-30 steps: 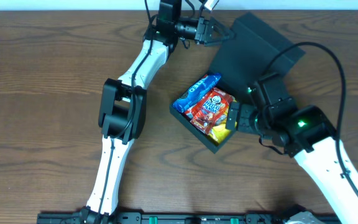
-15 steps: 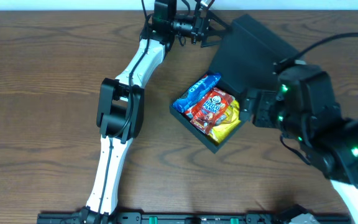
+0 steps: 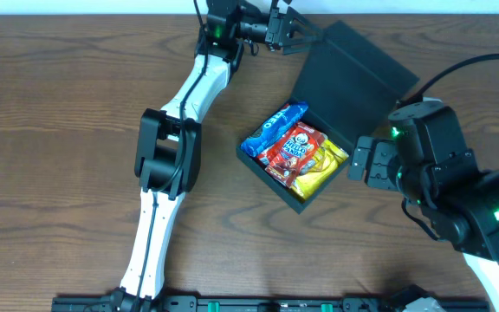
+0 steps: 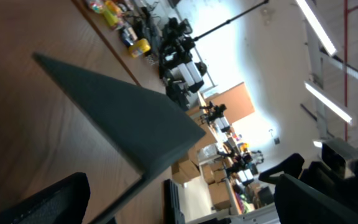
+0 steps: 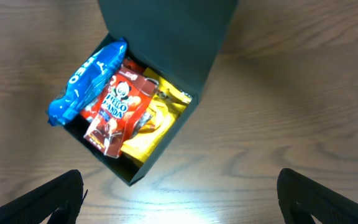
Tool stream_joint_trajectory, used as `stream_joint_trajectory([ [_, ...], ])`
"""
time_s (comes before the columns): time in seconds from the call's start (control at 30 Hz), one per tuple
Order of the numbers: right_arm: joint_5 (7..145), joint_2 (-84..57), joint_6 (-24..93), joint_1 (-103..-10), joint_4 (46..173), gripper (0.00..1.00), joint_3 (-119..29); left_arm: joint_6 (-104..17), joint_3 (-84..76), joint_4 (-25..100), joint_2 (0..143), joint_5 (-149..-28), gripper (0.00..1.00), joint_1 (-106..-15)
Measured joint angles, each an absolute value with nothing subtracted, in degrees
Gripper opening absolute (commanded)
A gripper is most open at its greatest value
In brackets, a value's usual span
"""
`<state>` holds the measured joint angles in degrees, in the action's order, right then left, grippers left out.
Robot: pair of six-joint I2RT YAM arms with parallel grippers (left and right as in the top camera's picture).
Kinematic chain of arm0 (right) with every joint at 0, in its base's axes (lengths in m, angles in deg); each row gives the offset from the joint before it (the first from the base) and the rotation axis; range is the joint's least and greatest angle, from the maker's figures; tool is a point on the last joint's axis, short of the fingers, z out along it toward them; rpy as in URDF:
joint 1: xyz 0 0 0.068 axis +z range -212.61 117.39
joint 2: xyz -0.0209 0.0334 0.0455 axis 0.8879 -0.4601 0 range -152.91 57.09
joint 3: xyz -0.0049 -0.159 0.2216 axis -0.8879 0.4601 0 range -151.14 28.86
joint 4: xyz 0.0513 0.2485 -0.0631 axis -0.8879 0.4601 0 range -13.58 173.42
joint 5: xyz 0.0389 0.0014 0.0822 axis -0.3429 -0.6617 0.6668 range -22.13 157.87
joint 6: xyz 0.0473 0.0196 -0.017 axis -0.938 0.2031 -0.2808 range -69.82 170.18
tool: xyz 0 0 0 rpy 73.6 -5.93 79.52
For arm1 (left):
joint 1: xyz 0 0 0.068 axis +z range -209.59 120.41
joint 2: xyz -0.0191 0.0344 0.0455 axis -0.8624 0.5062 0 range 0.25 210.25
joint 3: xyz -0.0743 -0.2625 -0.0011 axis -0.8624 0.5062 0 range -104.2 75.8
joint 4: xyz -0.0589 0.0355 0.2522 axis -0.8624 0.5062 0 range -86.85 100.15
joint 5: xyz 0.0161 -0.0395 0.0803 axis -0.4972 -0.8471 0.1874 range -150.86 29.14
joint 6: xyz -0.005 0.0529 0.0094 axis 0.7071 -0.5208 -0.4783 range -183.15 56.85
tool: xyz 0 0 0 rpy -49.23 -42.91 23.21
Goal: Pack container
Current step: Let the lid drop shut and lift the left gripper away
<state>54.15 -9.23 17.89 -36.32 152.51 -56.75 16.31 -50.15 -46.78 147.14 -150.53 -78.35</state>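
Note:
The dark container (image 3: 267,178) sits open mid-table, its flap lid (image 3: 353,69) raised behind it. Inside lie a blue Oreo packet (image 3: 275,126), a red Hello Panda packet (image 3: 294,149) and a yellow packet (image 3: 319,169). My left gripper (image 3: 306,36) is open at the lid's far left corner; in the left wrist view the lid's corner (image 4: 117,112) lies between the spread fingers (image 4: 185,199). My right gripper (image 3: 359,160) is open and empty, just right of the container. The right wrist view looks down on the container (image 5: 166,143), lid (image 5: 166,31) and packets, with its fingers (image 5: 179,199) apart.
Brown wooden table (image 3: 59,130) all around the container. The left arm (image 3: 167,147) stretches from the front edge up to the back of the table. The right arm's body (image 3: 457,199) fills the right side. A room with desks and boxes shows beyond the lid in the left wrist view.
My right gripper has drawn back to the right, away from the packets and off the container. My left gripper has shifted slightly towards the back by the lid's corner.

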Motion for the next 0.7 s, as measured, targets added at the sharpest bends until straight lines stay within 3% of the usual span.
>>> stream_joint_trajectory([
  [0.27, 50.1, -9.2, 15.9, -36.3, 153.4, 0.99, -56.7, 42.1, -50.2, -85.6, 147.1, -150.8, 0.96, -79.9],
  [0.47, 49.3, -9.2, 15.2, -36.3, 153.7, 0.99, -56.7, 52.6, -49.5, -86.3, 147.2, -150.9, 0.96, -79.0],
  [0.7, 48.9, -9.2, 14.8, -36.3, 154.6, 0.99, -56.7, 52.8, -49.5, -86.4, 147.2, -150.9, 0.96, -77.9],
])
